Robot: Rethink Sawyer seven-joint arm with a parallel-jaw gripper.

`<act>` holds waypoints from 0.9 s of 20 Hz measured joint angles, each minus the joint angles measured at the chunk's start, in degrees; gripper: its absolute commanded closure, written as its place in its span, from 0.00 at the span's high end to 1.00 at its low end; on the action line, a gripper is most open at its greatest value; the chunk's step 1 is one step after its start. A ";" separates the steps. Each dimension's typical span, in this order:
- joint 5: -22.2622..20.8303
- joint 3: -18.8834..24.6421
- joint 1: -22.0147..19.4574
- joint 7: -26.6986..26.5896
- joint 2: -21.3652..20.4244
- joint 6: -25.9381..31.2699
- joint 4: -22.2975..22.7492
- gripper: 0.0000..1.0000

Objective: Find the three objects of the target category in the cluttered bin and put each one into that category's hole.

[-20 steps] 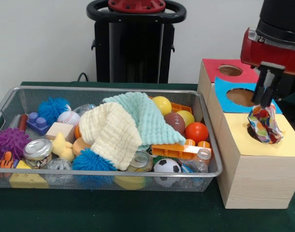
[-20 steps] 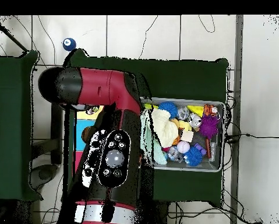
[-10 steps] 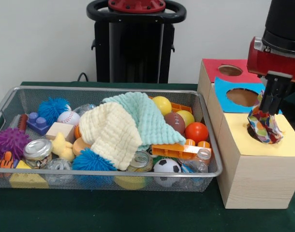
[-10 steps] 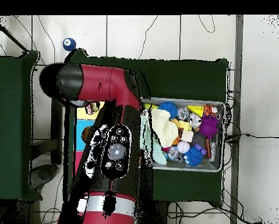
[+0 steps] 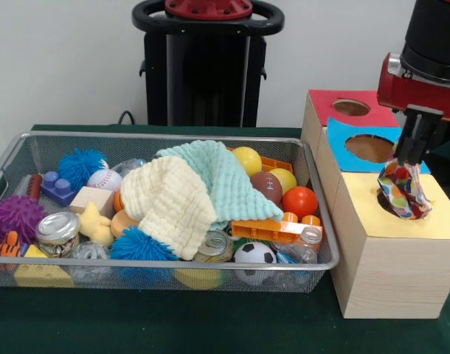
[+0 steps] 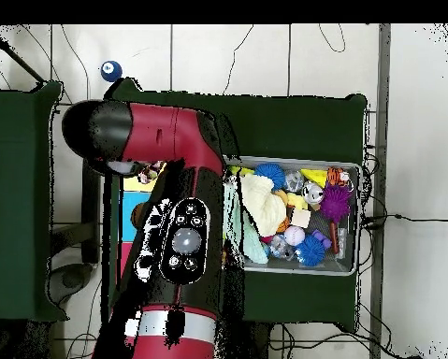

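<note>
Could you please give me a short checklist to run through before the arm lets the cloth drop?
1. Hand over the yellow box's hole: ok.
2. Spotted cloth pinched at its top by the hand: ok.
3. Cloth's lower end inside the hole: ok, though most of it sits above the rim.
4. Hole wide enough for the bunched cloth: cannot tell.
5. Blue and red holes unobstructed: ok.
6. Other cloths waiting in the bin: ok.

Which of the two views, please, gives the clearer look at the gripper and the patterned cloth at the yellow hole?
Front view: evenly lit, gripper and patterned cloth plain over the yellow hole, soft shadows only. Overhead view: the arm covers part of the box, so both are mostly hidden; the wire bin shows clearly.
</note>
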 measured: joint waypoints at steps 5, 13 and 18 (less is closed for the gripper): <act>-0.15 0.47 -0.12 0.00 0.10 4.13 -0.01 0.00; -0.32 2.20 -1.37 0.00 2.48 4.33 -0.48 0.00; -0.40 3.63 -2.30 0.00 4.79 4.33 -0.58 0.00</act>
